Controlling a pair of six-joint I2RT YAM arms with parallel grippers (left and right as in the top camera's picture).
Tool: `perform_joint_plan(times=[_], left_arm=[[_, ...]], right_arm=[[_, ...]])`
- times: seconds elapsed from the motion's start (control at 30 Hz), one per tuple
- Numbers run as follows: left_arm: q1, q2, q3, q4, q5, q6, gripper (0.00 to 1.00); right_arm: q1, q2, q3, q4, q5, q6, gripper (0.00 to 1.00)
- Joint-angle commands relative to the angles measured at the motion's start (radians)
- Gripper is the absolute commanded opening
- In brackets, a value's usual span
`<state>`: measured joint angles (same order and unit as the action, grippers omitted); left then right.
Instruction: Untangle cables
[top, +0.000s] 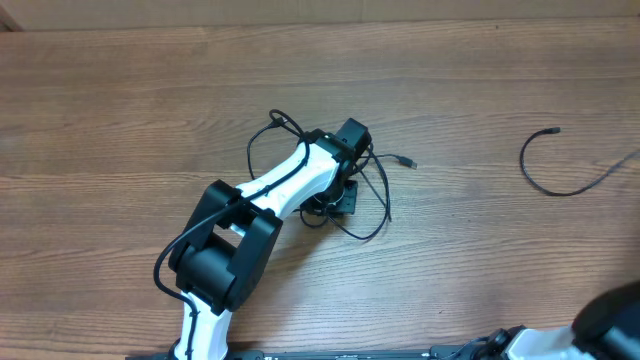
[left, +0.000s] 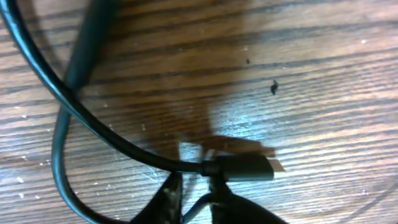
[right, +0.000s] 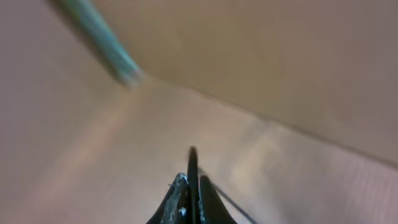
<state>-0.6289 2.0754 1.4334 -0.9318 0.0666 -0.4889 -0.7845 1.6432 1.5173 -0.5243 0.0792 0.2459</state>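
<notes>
1. The table (top: 100, 120) is showing brown wood with long streaky grain running sideways
2. The left arm (top: 290, 180), a white shell with rounded black joints, is extending from the near edge to the middle of the table
3. The left gripper (left: 194, 190) is hanging just over the wood at the tangle, its black pointed fingers (left: 165, 199) standing close together; I cannot tell whether they are pinching anything
4. The tangle of cables (top: 386, 205) is lying near the table's middle, under and around that gripper, as thin, smooth black cords looping over one another
5. A plug (left: 245, 168), dark and oblong, is lying flat just beyond the fingertips, its cord curving away to the left
6. The loose cable (top: 560, 193) is lying well apart on the right, bending like an open hook and running off the right edge
7. The right arm (top: 610, 320) is showing as a dark blurred mass at the near right corner
8. The right gripper (right: 191, 182) is staying off the table, clenched with its black fingers pressed together before a plain, blurred tan surface; a thin dark strand is showing at the tips, too blurred to identify
</notes>
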Motion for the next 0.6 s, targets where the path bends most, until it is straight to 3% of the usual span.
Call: perform_joint_plan(times=[0.0, 0.07, 0.13, 0.2, 0.23, 0.3, 0.37, 0.4, 0.57], left_arm=[[-0.008, -0.016, 0.003, 0.002, -0.014, 0.01, 0.25], [-0.007, -0.016, 0.003, 0.002, -0.014, 0.01, 0.27], [-0.008, -0.016, 0.003, 0.001, -0.014, 0.01, 0.38], [-0.008, -0.016, 0.003, 0.002, -0.013, 0.009, 0.44], [-0.008, -0.016, 0.003, 0.002, -0.013, 0.008, 0.48], [-0.007, -0.016, 0.003, 0.008, -0.014, -0.012, 0.61], [-0.007, -0.016, 0.003, 0.017, -0.014, -0.034, 0.65], [-0.008, -0.016, 0.003, 0.022, -0.013, -0.042, 0.69], [-0.007, -0.016, 0.003, 0.024, -0.014, -0.043, 0.85]], right_arm=[[-0.038, 0.11, 0.008, -0.051, 0.151, -0.088, 0.09], [-0.058, 0.158, 0.008, -0.067, 0.156, -0.05, 0.15], [-0.073, 0.187, 0.008, -0.079, 0.156, -0.005, 0.17], [-0.084, 0.203, 0.008, -0.085, 0.152, 0.026, 0.27], [-0.087, 0.206, 0.008, -0.084, 0.148, 0.037, 0.36], [-0.087, 0.206, 0.008, -0.077, 0.138, 0.043, 0.65], [-0.087, 0.206, 0.008, -0.066, 0.127, 0.043, 0.92], [-0.087, 0.206, 0.008, -0.065, 0.106, 0.043, 1.0], [-0.08, 0.205, 0.008, -0.066, -0.236, 0.042, 1.0]])
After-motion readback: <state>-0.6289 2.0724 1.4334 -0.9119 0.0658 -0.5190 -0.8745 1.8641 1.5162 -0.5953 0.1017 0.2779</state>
